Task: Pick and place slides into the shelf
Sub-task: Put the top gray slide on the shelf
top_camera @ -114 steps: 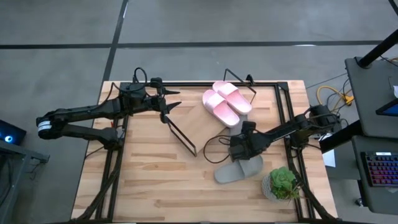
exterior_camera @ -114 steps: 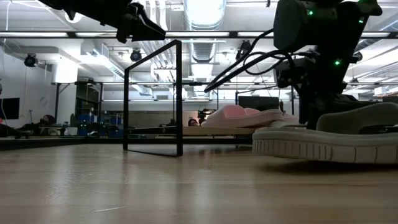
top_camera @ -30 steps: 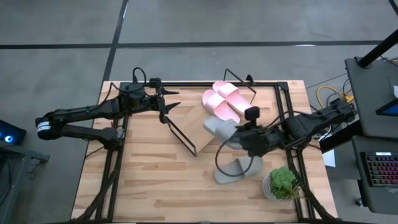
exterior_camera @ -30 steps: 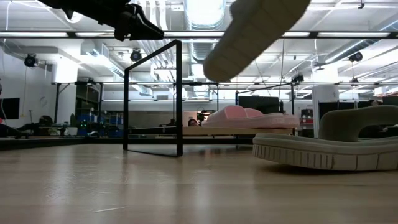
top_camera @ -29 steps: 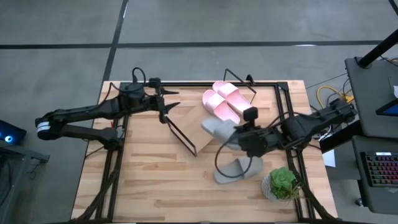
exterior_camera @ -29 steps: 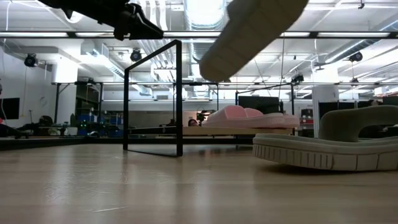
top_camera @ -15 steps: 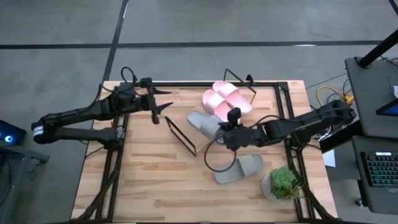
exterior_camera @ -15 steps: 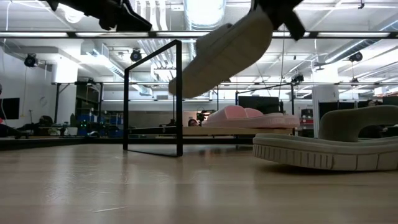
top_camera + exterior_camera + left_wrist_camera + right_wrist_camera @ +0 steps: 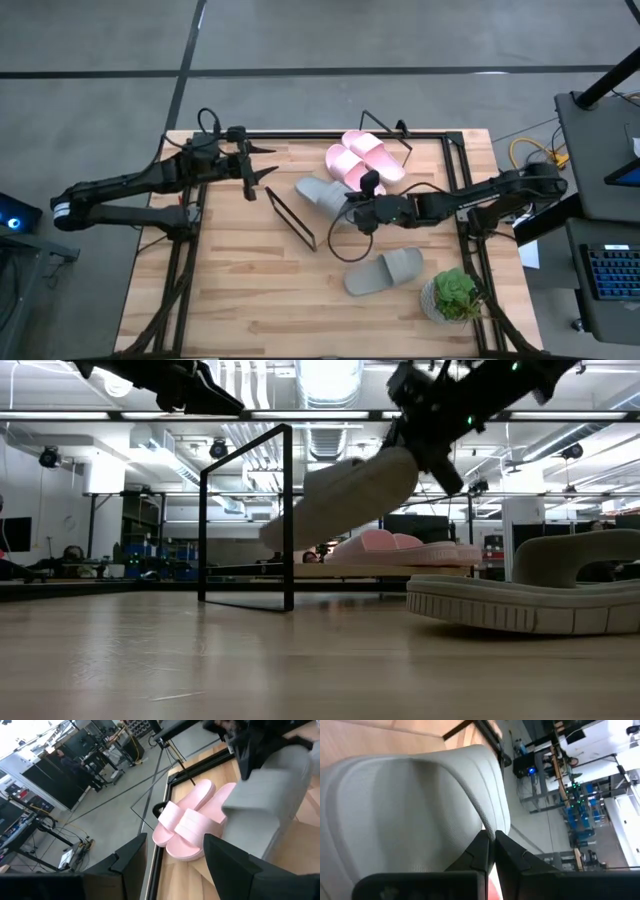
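Observation:
My right gripper [image 9: 362, 200] is shut on a grey slide [image 9: 320, 192], which hangs tilted over the shelf [image 9: 290, 218], next to the two pink slides [image 9: 363, 160] that lie on the shelf's board. In the low view this grey slide [image 9: 340, 500] slants with its lower end toward the black wire frame [image 9: 288, 510]. A second grey slide [image 9: 385, 271] lies sole-down on the tabletop near the front right. My left gripper [image 9: 258, 166] hovers open by the table's far left, holding nothing. My right gripper pinches the edge of the grey slide's top strap [image 9: 487, 827] between its two shut fingers [image 9: 481, 851]. The fingers come in roughly level from the table's right side. The slide is lifted clear of the tabletop, tilted, its free end [image 9: 275, 538] lowest.
A small potted plant [image 9: 455, 293] stands at the table's front right corner. Black frame rails [image 9: 455, 180] run along the table's edges. Bare wood [image 9: 240, 290] lies at the front left.
My right gripper has carried the grey slide toward the table's left and far edge and upward, over the shelf beside the pink slides; the slide has tipped, its free end lower now. My left gripper has drawn back a little toward the table's left edge.

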